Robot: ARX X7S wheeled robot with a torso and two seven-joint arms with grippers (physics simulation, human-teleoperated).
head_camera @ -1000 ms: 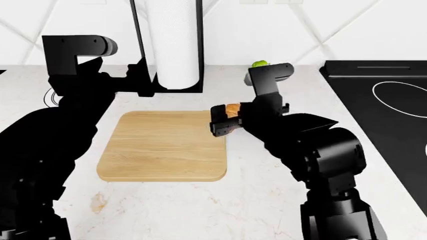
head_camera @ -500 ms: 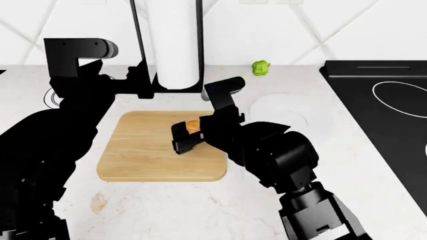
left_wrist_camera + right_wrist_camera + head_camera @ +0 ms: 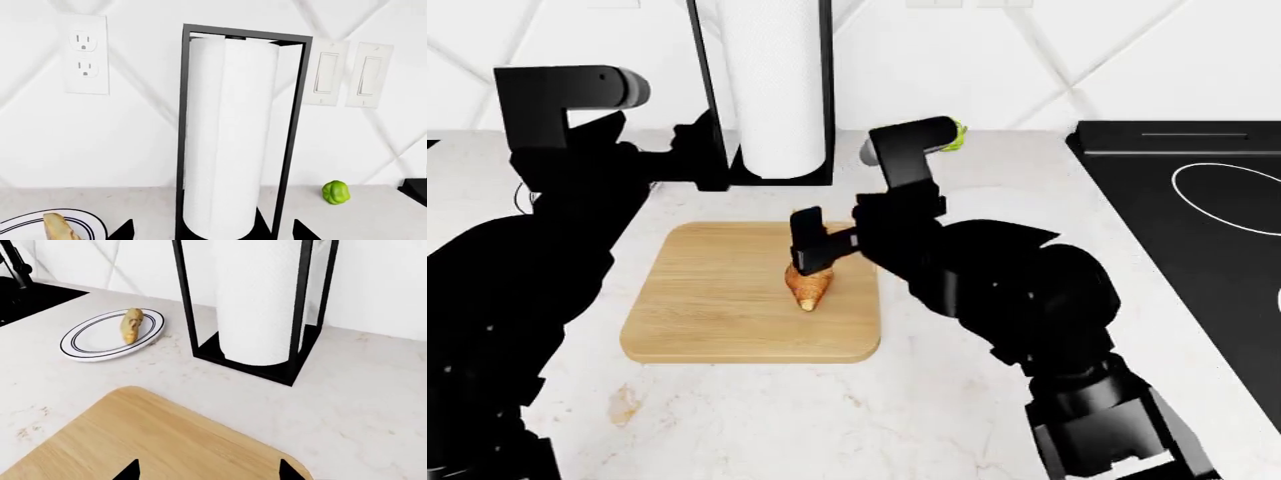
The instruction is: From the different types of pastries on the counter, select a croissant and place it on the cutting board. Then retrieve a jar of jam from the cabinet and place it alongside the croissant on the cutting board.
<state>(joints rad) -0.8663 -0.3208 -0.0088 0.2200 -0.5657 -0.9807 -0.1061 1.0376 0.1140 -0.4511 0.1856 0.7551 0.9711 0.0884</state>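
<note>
The golden-brown croissant (image 3: 809, 286) lies on the light wooden cutting board (image 3: 714, 305), toward its right side. My right gripper (image 3: 813, 260) hangs just above the croissant's far end, open and empty. In the right wrist view its fingertips (image 3: 131, 472) stand wide apart over the bare board (image 3: 153, 440), and the croissant is out of that view. My left gripper (image 3: 705, 152) is open and empty beside the paper towel holder. The pale pastry piece (image 3: 131, 325) lies on a plate (image 3: 87, 342); it also shows in the left wrist view (image 3: 60, 226). The jar of jam is out of view.
A black-framed paper towel holder (image 3: 771, 95) stands behind the board on the white counter (image 3: 761, 420). A small green pepper (image 3: 335, 192) sits by the wall right of it. A black stovetop (image 3: 1188, 200) lies at the right. A dark sink (image 3: 27, 295) lies beyond the plate.
My right gripper carried the croissant left from the board's right edge to over the board. It has opened, and the croissant now lies on the board. The left arm barely moved.
</note>
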